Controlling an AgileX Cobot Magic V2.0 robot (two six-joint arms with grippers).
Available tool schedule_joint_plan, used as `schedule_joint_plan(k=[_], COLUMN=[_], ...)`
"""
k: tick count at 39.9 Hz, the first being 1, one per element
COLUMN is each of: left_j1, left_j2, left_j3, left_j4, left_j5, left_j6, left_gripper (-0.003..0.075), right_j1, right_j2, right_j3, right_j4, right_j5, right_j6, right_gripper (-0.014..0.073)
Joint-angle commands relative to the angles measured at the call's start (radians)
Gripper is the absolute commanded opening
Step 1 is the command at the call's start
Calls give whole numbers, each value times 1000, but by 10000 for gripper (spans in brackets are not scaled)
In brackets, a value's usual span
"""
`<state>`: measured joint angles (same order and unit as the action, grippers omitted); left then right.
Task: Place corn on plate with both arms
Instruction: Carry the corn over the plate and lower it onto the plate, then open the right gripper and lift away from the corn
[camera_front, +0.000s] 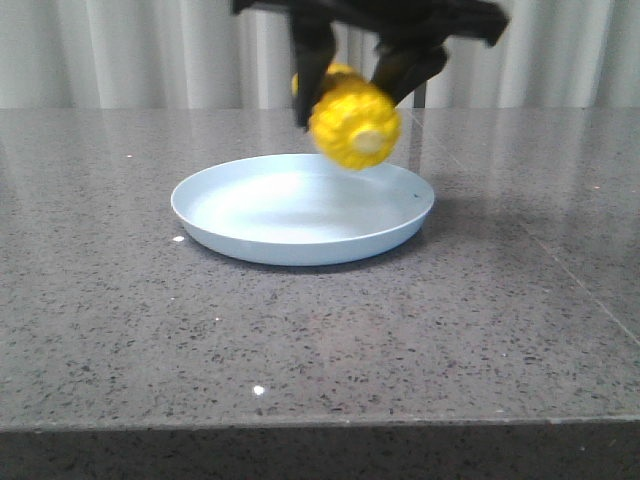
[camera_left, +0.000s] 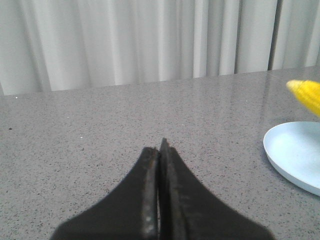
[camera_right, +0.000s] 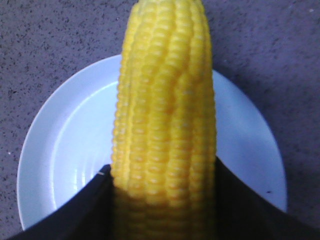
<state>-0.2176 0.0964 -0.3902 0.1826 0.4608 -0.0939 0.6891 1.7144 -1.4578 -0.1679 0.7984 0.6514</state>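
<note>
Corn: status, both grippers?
Right gripper shut on corn, held above plate. Left gripper shut, empty, off to the side. Plate bare, nothing in the way.

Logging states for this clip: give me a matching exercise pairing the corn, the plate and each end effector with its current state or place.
Column 1:
1. corn
2. plate
3. left end effector
4. right end effector

Column 2:
A. shut, holding nothing, off to the side of the plate
B. resting bare on the grey table
C. held in the air above the plate
D. clamped around the yellow ear

Pairs: 1-C, 2-B, 3-A, 4-D
</note>
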Motion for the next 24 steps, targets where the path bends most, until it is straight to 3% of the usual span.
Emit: schedule_joint_plan(k=[1,10,18,24], left_j1=[0,0,0,0], left_j2=[9,9,9,9], left_j3=[-26,-26,-26,-26], left_j4=[5,5,5,5], left_j5=[-84,-84,-84,-84], left_j6=[-1,-1,-1,-1], left_gripper=[-20,-20,-20,-20], right_j1=[11,11,11,10], right_j2=[-9,21,21,13], right_j3=[-41,-41,-41,-47], right_j4=[-19,67,77,74], right_j5=[-35,-35,-32,-28], right_j6=[48,54,54,54], right_gripper=[164,280,531,582])
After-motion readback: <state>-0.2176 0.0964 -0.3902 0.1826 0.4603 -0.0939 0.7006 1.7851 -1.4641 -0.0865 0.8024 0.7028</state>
